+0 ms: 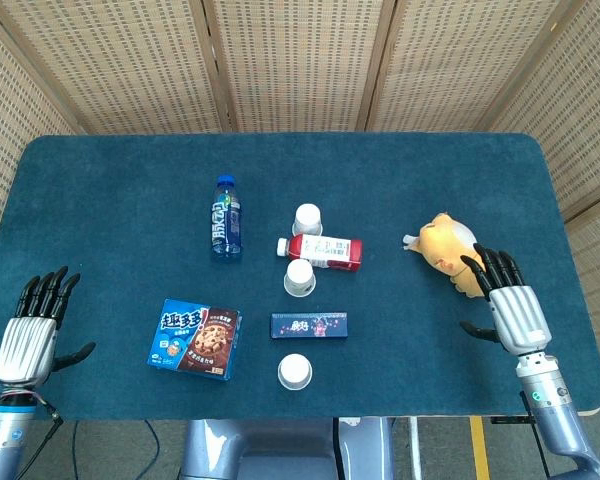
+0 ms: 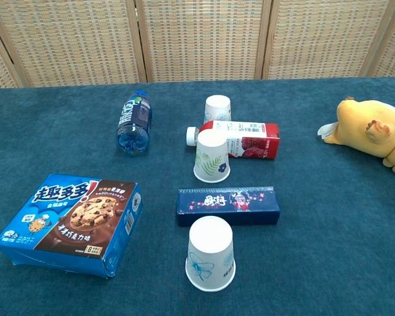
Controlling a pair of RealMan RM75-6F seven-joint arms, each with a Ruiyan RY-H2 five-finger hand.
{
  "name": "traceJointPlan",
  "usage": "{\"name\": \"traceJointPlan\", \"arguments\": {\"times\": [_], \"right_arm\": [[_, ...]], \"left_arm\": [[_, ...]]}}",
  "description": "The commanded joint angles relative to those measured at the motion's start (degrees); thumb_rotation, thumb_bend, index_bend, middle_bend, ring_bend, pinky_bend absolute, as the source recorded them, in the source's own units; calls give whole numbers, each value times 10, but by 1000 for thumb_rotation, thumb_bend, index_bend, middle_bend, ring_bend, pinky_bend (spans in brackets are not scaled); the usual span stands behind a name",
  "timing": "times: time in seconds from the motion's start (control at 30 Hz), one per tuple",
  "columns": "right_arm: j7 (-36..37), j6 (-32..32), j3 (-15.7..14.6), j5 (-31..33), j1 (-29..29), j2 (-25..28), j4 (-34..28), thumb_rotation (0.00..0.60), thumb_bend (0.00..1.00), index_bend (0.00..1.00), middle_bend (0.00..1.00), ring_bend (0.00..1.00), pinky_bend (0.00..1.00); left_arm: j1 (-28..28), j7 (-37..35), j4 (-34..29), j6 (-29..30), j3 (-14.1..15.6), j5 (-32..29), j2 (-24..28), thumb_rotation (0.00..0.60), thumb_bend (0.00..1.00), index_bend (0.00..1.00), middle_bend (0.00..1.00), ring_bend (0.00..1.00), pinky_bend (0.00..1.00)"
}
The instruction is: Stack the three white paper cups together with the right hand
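Note:
Three white paper cups stand upside down in a line down the table's middle. The far cup [image 1: 307, 219] [image 2: 218, 108] is behind a red bottle. The middle cup [image 1: 299, 277] [image 2: 211, 155] stands just in front of that bottle. The near cup [image 1: 294, 371] [image 2: 210, 254] is by the front edge. My right hand [image 1: 504, 297] is held open above the table at the right, fingers apart, well away from the cups. Over at the left front, my left hand [image 1: 35, 322] is held open too. Neither hand shows in the chest view.
A red bottle [image 1: 323, 250] lies on its side between the far and middle cups. A dark blue slim box [image 1: 309, 325] lies between the middle and near cups. A blue bottle [image 1: 226, 216], a cookie box [image 1: 194, 339] and a yellow plush toy [image 1: 448, 246] also lie about.

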Motion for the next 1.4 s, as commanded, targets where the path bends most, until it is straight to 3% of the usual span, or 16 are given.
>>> {"name": "traceJointPlan", "arguments": {"times": [0.03, 1.0, 1.17, 1.4], "right_arm": [[0, 0, 1, 1, -1, 1, 1, 600, 215, 123, 0, 0, 0], [-15, -16, 20, 0, 14, 13, -33, 600, 214, 123, 0, 0, 0], [-25, -41, 34, 12, 34, 11, -38, 600, 214, 124, 0, 0, 0], [-45, -131, 85, 63, 110, -9, -33, 600, 214, 172, 0, 0, 0]], "left_arm": [[0, 0, 0, 0, 0, 0, 0, 600, 118, 14, 0, 0, 0], [6, -8, -12, 18, -1, 13, 10, 600, 119, 13, 0, 0, 0], [7, -8, -12, 18, -1, 13, 11, 600, 118, 14, 0, 0, 0], [5, -7, -10, 12, -4, 7, 10, 600, 118, 14, 0, 0, 0]]}}
